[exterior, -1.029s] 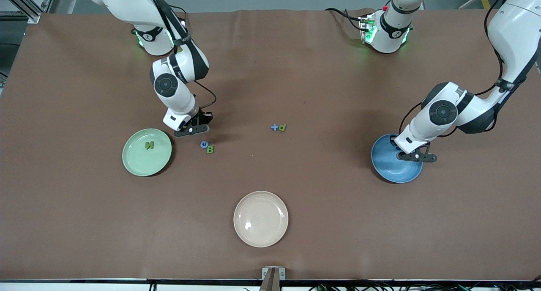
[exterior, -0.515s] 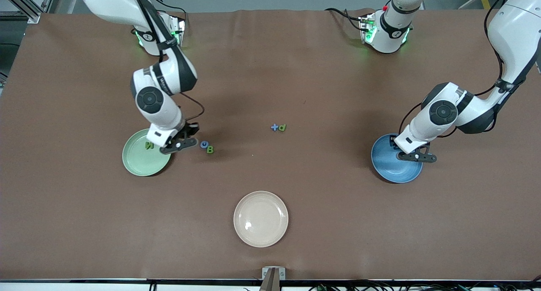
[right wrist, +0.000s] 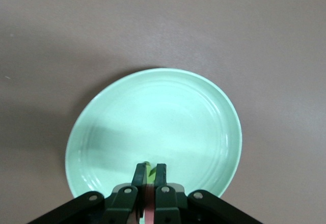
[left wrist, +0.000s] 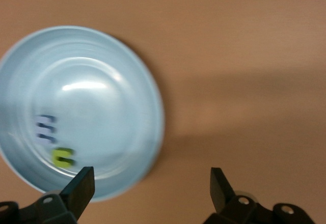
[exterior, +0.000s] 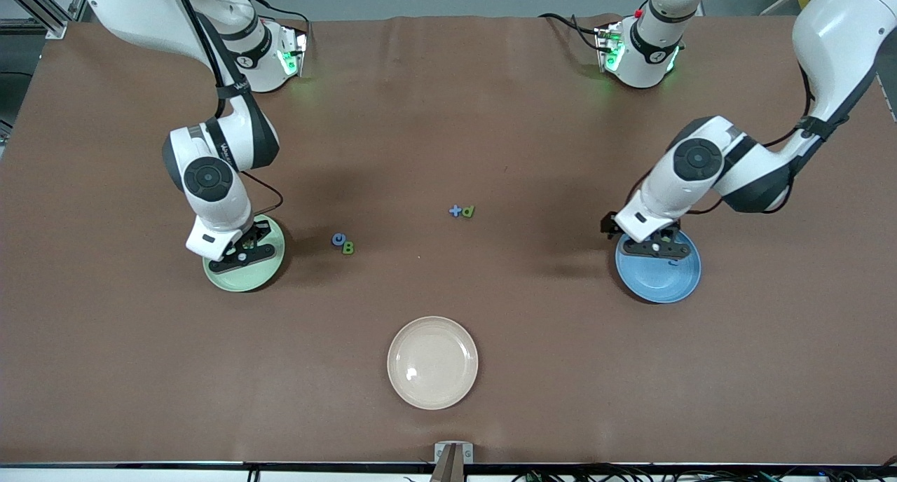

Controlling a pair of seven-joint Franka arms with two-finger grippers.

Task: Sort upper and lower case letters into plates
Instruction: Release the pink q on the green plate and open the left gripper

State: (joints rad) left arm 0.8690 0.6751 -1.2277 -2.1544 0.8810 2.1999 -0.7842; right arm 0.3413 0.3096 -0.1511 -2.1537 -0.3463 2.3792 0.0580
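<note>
Front view: the right end effector (exterior: 242, 256), a second ago beside the pale green plate (exterior: 270, 275), now hangs over it; the left end effector (exterior: 659, 249) has shifted over the blue plate's (exterior: 666, 286) rim. Four letters (exterior: 343, 243) remain on the table (exterior: 490, 118).

Left wrist view: fingers (left wrist: 81, 186) spread wide, two letters lying in the plate, likely one just dropped.

Right wrist view: fingers (right wrist: 138, 175) pinched on a red letter (right wrist: 149, 203), release apparently next.
</note>
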